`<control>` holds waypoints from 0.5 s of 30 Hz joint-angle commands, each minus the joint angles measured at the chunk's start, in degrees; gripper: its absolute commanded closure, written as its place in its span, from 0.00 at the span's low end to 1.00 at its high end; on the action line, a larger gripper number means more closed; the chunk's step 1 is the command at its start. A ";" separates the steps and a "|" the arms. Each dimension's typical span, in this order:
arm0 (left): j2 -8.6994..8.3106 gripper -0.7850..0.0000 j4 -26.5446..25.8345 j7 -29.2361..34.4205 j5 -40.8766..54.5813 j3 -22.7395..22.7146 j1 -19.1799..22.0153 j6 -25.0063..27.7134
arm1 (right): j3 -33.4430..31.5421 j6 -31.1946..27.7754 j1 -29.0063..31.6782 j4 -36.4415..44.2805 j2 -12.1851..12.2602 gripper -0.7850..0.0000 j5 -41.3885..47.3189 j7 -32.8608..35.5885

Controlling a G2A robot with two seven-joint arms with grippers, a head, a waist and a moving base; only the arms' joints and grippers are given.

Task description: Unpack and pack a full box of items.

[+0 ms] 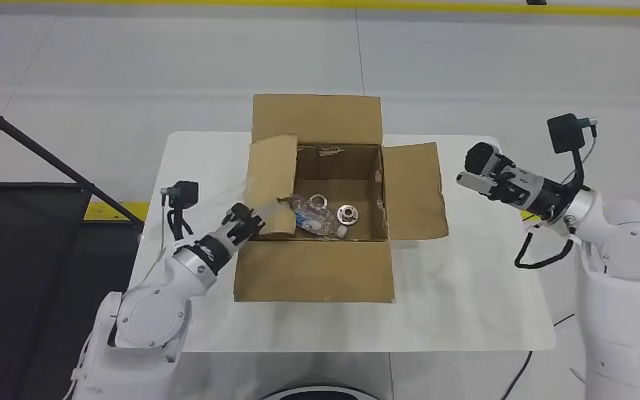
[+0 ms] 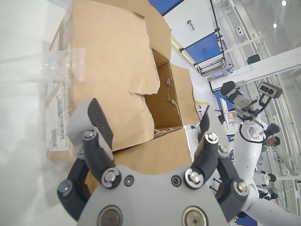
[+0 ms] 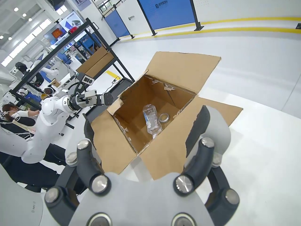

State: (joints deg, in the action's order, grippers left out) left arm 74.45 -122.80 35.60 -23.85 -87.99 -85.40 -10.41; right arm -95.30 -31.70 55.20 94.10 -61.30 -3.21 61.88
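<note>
An open cardboard box [image 1: 315, 270] stands mid-table with all flaps but the left one folded outward. Inside lie a clear plastic bottle [image 1: 313, 217] and a round metal ring [image 1: 347, 212]; the right wrist view shows the bottle [image 3: 151, 119] and the ring [image 3: 164, 117] on the box floor. My left gripper [image 1: 250, 218] is open at the torn left flap [image 2: 112, 59], its fingers [image 2: 100, 118] close to the flap's edge. My right gripper [image 1: 465, 180] hangs open above the table, just outside the right flap [image 1: 415, 190], with nothing between its fingers [image 3: 209, 123].
The white table [image 1: 470, 290] has bare room in front of and to the right of the box. A black pole [image 1: 60, 170] and a dark mat [image 1: 40, 260] lie off the table's left side. A yellow floor line [image 1: 320, 5] runs far behind.
</note>
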 commanded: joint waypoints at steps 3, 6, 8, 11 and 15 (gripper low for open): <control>-0.08 0.00 0.77 -0.03 -0.14 1.06 1.07 -1.12 | 0.00 -0.01 0.00 0.00 0.00 0.00 0.00 0.00; -0.15 0.00 1.50 -0.02 -0.28 1.73 1.84 -1.83 | 0.27 1.87 0.66 -0.27 0.04 0.00 -0.79 -1.40; -0.19 0.00 1.95 -0.08 -0.48 2.21 2.25 -2.20 | 1.20 5.09 0.27 -1.73 0.15 0.00 0.50 -0.49; -0.26 0.00 2.55 -0.32 -0.58 2.71 2.72 -2.78 | 2.66 10.06 -2.70 -6.41 0.54 0.00 3.95 5.27; -0.34 0.00 3.21 -0.66 -0.54 3.15 3.25 -3.54 | 4.93 14.89 -7.40 -14.42 0.85 0.00 3.74 8.17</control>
State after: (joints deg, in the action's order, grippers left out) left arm 74.13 -119.71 35.03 -24.43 -84.93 -82.25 -13.78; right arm -91.15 -17.91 48.90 81.86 -60.46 0.39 69.47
